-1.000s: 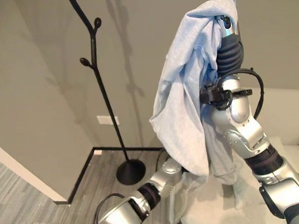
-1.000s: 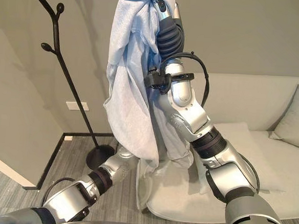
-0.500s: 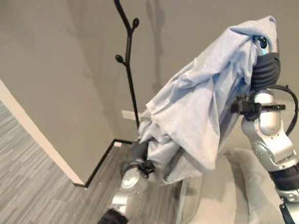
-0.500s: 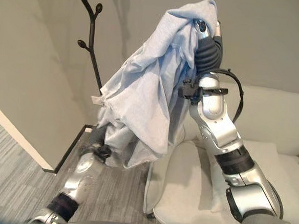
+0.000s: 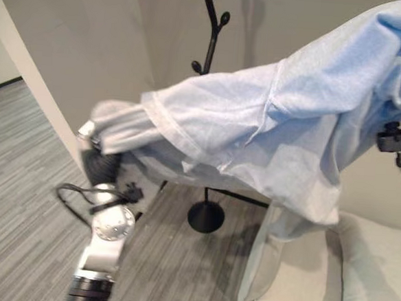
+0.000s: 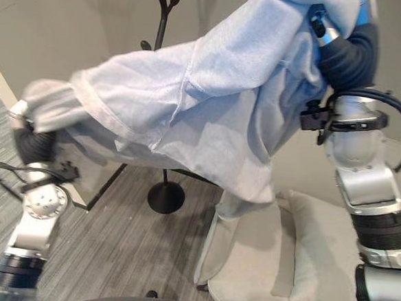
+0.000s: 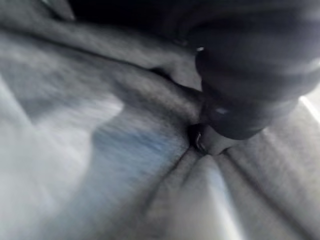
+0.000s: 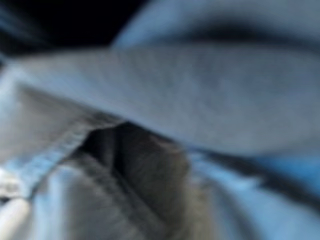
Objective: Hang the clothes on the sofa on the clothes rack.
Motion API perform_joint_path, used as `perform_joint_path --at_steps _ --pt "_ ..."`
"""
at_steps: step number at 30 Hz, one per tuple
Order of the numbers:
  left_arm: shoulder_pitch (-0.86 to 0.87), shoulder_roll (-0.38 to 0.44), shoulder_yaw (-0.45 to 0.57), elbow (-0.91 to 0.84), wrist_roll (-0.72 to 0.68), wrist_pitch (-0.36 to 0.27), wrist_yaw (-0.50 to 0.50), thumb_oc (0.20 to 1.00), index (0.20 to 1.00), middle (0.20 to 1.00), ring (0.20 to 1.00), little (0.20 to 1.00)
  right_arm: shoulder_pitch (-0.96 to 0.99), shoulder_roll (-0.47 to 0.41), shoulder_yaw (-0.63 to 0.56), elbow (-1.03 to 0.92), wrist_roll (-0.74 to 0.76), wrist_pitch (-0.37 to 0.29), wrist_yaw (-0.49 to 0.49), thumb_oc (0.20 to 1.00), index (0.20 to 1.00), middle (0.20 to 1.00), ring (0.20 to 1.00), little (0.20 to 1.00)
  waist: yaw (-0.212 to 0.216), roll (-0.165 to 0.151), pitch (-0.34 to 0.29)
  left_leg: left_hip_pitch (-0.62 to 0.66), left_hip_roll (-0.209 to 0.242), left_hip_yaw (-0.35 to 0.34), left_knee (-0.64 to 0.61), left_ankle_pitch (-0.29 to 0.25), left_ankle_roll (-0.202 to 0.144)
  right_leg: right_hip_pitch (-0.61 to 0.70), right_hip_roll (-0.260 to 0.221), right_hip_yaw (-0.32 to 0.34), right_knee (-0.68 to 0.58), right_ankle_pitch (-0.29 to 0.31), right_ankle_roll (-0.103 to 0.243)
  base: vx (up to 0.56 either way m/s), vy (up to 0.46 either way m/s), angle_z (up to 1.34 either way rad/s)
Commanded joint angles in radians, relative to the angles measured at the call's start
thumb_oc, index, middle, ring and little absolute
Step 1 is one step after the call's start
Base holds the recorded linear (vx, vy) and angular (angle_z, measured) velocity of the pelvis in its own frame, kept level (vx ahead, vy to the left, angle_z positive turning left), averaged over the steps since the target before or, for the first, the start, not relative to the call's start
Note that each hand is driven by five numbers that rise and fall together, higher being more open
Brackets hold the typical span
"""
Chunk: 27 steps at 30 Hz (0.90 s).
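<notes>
The pale blue garment is up in the air, stretched wide between both arms, hanging in front of the black clothes rack. The left hand is low and out to the rack's left, buried in a bunched end of cloth; its fingers are clenched. The right hand is high on the rack's right, swallowed by fabric too, its fingers clenched as well.

To do this well, I'd say the cloth wants lifting above one of the rack's knobbed branches, then lowering so a fold or the neck opening catches on the knob, keeping it taut so nothing slips off.

Beneath the rack's round base runs grey wood-look floor. The pale sofa sits right of the rack, plain grey walls behind.
</notes>
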<state>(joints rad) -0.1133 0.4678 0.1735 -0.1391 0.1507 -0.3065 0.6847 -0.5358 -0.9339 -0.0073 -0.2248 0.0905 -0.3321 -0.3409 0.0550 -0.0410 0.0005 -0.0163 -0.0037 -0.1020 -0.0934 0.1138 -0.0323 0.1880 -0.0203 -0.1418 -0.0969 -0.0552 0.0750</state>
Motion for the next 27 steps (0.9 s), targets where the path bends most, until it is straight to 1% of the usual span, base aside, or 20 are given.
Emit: perform_joint_path --at_steps 1,2,4,5,7,8,9,11,12,15,16,17,18,19,21,22,23,25,26,27 --pt "-0.123 0.092 0.005 -0.029 0.128 -0.009 0.079 0.2 0.2 0.2 0.2 0.2 -0.019 0.005 -0.053 -0.001 -0.055 -0.032 -0.082 0.2 0.2 0.2 0.2 0.2 0.04 -0.04 -0.022 0.056 0.064 0.018 0.075 -0.144 -0.072 -0.12 0.003 0.035 0.087 0.011 0.037 -0.03 -0.081 0.12" --pt "-0.13 0.094 0.003 -0.027 0.13 -0.008 0.081 0.2 0.2 0.2 0.2 0.2 -0.021 0.005 -0.056 -0.002 -0.057 -0.031 -0.084 0.2 0.2 0.2 0.2 0.2 0.04 -0.043 -0.016 0.047 0.062 0.016 0.096 -0.154 -0.072 -0.12 0.002 0.034 0.09 0.009 0.036 -0.06 -0.088 0.21" --pt "-0.215 0.119 -0.02 -0.012 0.17 -0.011 0.106 0.2 0.2 0.2 0.2 0.2 -0.045 0.005 -0.043 -0.013 -0.124 -0.028 -0.121 0.2 0.2 0.2 0.2 0.2 0.055 -0.058 0.03 -0.048 0.034 0.002 0.262 -0.184 -0.073 -0.116 -0.009 0.026 0.103 0.004 0.026 -0.08 -0.044 0.25" --pt "-0.217 0.12 -0.021 -0.009 0.17 -0.012 0.107 0.2 0.2 0.2 0.2 0.2 -0.046 0.004 -0.043 -0.013 -0.124 -0.028 -0.121 0.2 0.2 0.2 0.2 0.2 0.054 -0.057 0.03 -0.053 0.033 0.001 0.27 -0.188 -0.073 -0.117 -0.009 0.025 0.103 0.003 0.026 0.02 0.056 0.19" --pt "-0.297 0.137 -0.072 0.028 0.197 -0.006 0.126 0.2 0.2 0.2 0.2 0.2 -0.075 -0.009 -0.008 -0.014 -0.187 -0.003 -0.141 0.2 0.2 0.2 0.2 0.2 0.051 -0.059 0.032 -0.104 0.075 -0.003 0.233 -0.156 -0.064 -0.107 -0.017 0.024 0.093 -0.009 0.041 0.15 0.158 0.21" --pt "-0.326 0.154 -0.097 0.04 0.208 0.005 0.128 0.2 0.2 0.2 0.2 0.2 -0.089 -0.014 0.012 -0.013 -0.236 0.017 -0.168 0.2 0.2 0.2 0.2 0.2 0.054 -0.051 0.025 -0.129 0.109 -0.019 0.139 -0.085 -0.084 -0.1 -0.012 0.043 0.089 -0.025 0.048 0.17 0.146 0.13" --pt "-0.329 0.155 -0.099 0.042 0.208 0.005 0.128 0.2 0.2 0.2 0.2 0.2 -0.09 -0.013 0.013 -0.013 -0.239 0.018 -0.171 0.2 0.2 0.2 0.2 0.2 0.055 -0.051 0.023 -0.123 0.112 -0.018 0.122 -0.075 -0.087 -0.104 -0.01 0.043 0.091 -0.025 0.047 0.17 0.174 0.0" --pt "-0.369 0.174 -0.123 0.07 0.223 0.016 0.143 0.2 0.2 0.2 0.2 0.2 -0.096 -0.01 0.025 -0.001 -0.285 0.037 -0.21 0.2 0.2 0.2 0.2 0.2 0.061 -0.049 0.028 -0.17 0.129 -0.027 0.014 -0.04 -0.115 -0.091 -0.018 0.065 0.097 -0.052 0.048 0.17 0.199 -0.05" --pt "-0.399 0.175 -0.147 0.099 0.228 0.024 0.151 0.2 0.2 0.2 0.2 0.2 -0.089 -0.006 0.018 0.007 -0.336 0.065 -0.241 0.2 0.2 0.2 0.2 0.2 0.057 -0.049 0.035 -0.231 0.134 -0.017 0.006 -0.046 -0.131 -0.065 -0.032 0.079 0.1 -0.076 0.051 0.18 0.203 -0.04" --pt "-0.382 0.171 -0.153 0.104 0.24 0.022 0.148 0.2 0.2 0.2 0.2 0.2 -0.043 0.008 -0.012 -0.006 -0.402 0.09 -0.27 0.2 0.2 0.2 0.2 0.2 0.058 -0.042 0.019 -0.23 0.152 -0.001 0.006 -0.018 -0.136 -0.031 -0.049 0.097 0.1 -0.086 0.065 0.26 0.27 -0.09" --pt "-0.358 0.163 -0.147 0.102 0.243 0.024 0.15 0.2 0.2 0.2 0.2 0.2 0.003 0.029 -0.041 -0.027 -0.439 0.103 -0.286 0.2 0.2 0.2 0.2 0.2 0.062 -0.04 0.005 -0.215 0.159 0.003 0.007 -0.009 -0.138 -0.003 -0.067 0.108 0.094 -0.096 0.073 0.34 0.429 -0.21" --pt "-0.354 0.162 -0.143 0.102 0.258 0.03 0.158 0.2 0.2 0.2 0.2 0.2 0.037 0.046 -0.066 -0.039 -0.468 0.118 -0.3 0.2 0.2 0.2 0.2 0.2 0.061 -0.032 -0.001 -0.217 0.153 0.005 0.029 0.011 -0.133 0.011 -0.094 0.113 0.095 -0.09 0.087 0.31 0.408 -0.28" --pt "-0.341 0.161 -0.145 0.098 0.266 0.029 0.159 0.2 0.2 0.2 0.2 0.2 0.069 0.064 -0.085 -0.063 -0.492 0.13 -0.29 0.2 0.2 0.2 0.2 0.2 0.06 -0.037 -0.003 -0.214 0.141 0.015 0.067 0.013 -0.125 0.014 -0.118 0.113 0.097 -0.083 0.094 0.38 0.615 -0.47" --pt "-0.323 0.171 -0.149 0.108 0.283 0.024 0.166 0.2 0.2 0.2 0.2 0.2 0.104 0.101 -0.117 -0.077 -0.562 0.159 -0.329 0.2 0.2 0.2 0.2 0.2 0.046 -0.057 -0.025 -0.198 0.116 0.052 0.118 -0.026 -0.101 -0.004 -0.174 0.125 0.11 -0.038 0.123 0.29 0.434 -0.36" --pt "-0.32 0.173 -0.15 0.107 0.283 0.024 0.167 0.2 0.2 0.2 0.2 0.2 0.107 0.104 -0.117 -0.08 -0.563 0.16 -0.329 0.2 0.2 0.2 0.2 0.2 0.05 -0.061 -0.029 -0.2 0.114 0.058 0.121 -0.03 -0.099 -0.007 -0.179 0.13 0.11 -0.038 0.125 0.19 0.276 -0.2" --pt "-0.33 0.192 -0.158 0.117 0.287 0.022 0.174 0.2 0.2 0.2 0.2 0.2 0.098 0.125 -0.115 -0.076 -0.57 0.171 -0.341 0.2 0.2 0.2 0.2 0.2 0.04 -0.071 -0.042 -0.177 0.094 0.086 0.128 -0.067 -0.077 -0.026 -0.216 0.141 0.13 0.005 0.142 0.19 0.329 -0.18" --pt "-0.343 0.203 -0.167 0.123 0.293 0.021 0.181 0.2 0.2 0.2 0.2 0.2 0.081 0.131 -0.105 -0.072 -0.58 0.176 -0.35 0.2 0.2 0.2 0.2 0.2 0.038 -0.075 -0.045 -0.169 0.081 0.102 0.138 -0.082 -0.063 -0.04 -0.236 0.149 0.147 0.038 0.15 0.22 0.432 -0.34" --pt "-0.367 0.223 -0.183 0.14 0.311 0.022 0.19 0.2 0.2 0.2 0.2 0.2 0.049 0.13 -0.084 -0.055 -0.61 0.194 -0.359 0.2 0.2 0.2 0.2 0.2 0.031 -0.075 -0.046 -0.146 0.058 0.133 0.155 -0.115 -0.035 -0.066 -0.27 0.157 0.194 0.091 0.155 0.14 0.37 -0.3" --pt "-0.376 0.24 -0.19 0.147 0.322 0.026 0.195 0.2 0.2 0.2 0.2 0.2 0.013 0.127 -0.062 -0.034 -0.651 0.224 -0.379 0.2 0.2 0.2 0.2 0.2 0.029 -0.063 -0.036 -0.125 0.046 0.161 0.174 -0.139 -0.012 -0.101 -0.313 0.122 0.257 0.153 0.138 0.1 0.308 -0.23" --pt "-0.378 0.24 -0.189 0.149 0.322 0.026 0.196 0.2 0.2 0.2 0.2 0.2 0.006 0.127 -0.056 -0.03 -0.654 0.226 -0.382 0.2 0.2 0.2 0.2 0.2 0.03 -0.062 -0.033 -0.125 0.046 0.164 0.177 -0.141 -0.01 -0.104 -0.314 0.126 0.261 0.153 0.138 0.06 0.3 -0.53"
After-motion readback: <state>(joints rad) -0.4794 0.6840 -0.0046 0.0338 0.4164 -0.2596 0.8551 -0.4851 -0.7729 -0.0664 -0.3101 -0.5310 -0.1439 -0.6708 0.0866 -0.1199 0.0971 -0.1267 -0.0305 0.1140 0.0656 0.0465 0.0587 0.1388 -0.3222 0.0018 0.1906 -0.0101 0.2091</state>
